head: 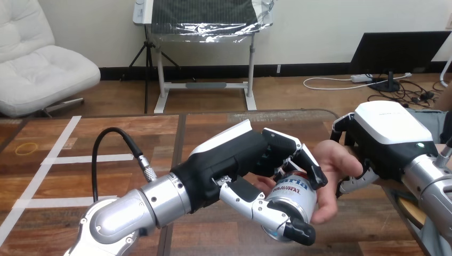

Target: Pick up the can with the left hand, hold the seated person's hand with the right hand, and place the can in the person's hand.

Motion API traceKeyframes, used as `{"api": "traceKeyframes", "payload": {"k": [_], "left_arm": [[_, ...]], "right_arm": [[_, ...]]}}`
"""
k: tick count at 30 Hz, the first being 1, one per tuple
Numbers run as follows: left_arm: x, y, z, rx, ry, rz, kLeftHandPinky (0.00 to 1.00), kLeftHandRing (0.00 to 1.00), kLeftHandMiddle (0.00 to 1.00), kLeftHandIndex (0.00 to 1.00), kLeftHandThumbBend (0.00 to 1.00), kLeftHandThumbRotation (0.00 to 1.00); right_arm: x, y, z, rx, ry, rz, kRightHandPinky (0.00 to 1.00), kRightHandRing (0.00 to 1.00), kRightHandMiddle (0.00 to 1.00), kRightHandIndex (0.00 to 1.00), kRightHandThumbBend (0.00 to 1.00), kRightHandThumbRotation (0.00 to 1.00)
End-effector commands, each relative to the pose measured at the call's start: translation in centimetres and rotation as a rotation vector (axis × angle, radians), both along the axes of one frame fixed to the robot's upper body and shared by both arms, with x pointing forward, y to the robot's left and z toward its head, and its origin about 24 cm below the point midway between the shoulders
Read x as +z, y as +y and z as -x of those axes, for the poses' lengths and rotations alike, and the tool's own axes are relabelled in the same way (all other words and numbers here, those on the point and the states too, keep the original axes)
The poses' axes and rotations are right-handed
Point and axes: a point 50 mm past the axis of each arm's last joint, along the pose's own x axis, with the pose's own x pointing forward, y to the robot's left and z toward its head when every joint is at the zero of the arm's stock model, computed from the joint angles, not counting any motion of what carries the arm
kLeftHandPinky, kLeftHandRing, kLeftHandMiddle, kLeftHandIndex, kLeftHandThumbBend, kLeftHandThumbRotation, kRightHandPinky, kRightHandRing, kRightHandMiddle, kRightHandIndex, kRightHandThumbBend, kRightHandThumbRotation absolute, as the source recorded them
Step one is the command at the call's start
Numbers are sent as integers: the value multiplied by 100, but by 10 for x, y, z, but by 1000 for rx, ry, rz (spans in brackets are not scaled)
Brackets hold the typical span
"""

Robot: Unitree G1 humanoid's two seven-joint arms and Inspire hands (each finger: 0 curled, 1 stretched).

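Wooden tabletop (160,133) below; my left hand (234,154) grips the silver metal can (290,198) at the person's hand (331,165), which my right hand (385,140) clasps; releasing off-centre risks a drop.

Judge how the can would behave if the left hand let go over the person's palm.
The can is a round cylinder held tilted, so it may roll off the person's hand. Its glossy wall probably slips easily within the left hand.
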Motion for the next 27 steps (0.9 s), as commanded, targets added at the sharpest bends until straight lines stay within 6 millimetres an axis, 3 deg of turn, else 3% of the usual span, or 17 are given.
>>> {"api": "traceKeyframes", "payload": {"k": [1, 13, 27], "left_arm": [[20, 2, -3, 28, -119, 36, 34, 38, 45, 51, 72, 0], [21, 3, -4, 132, -315, 38, 33, 38, 46, 51, 73, 0], [12, 5, -12, 189, -422, 24, 33, 39, 47, 52, 67, 0]], "right_arm": [[24, -10, -12, -54, -92, 2, 21, 27, 37, 49, 80, 0], [23, -11, -12, -55, -87, 4, 23, 31, 41, 50, 79, 0], [22, -11, -12, -58, -82, 2, 21, 28, 39, 50, 80, 0]]}}
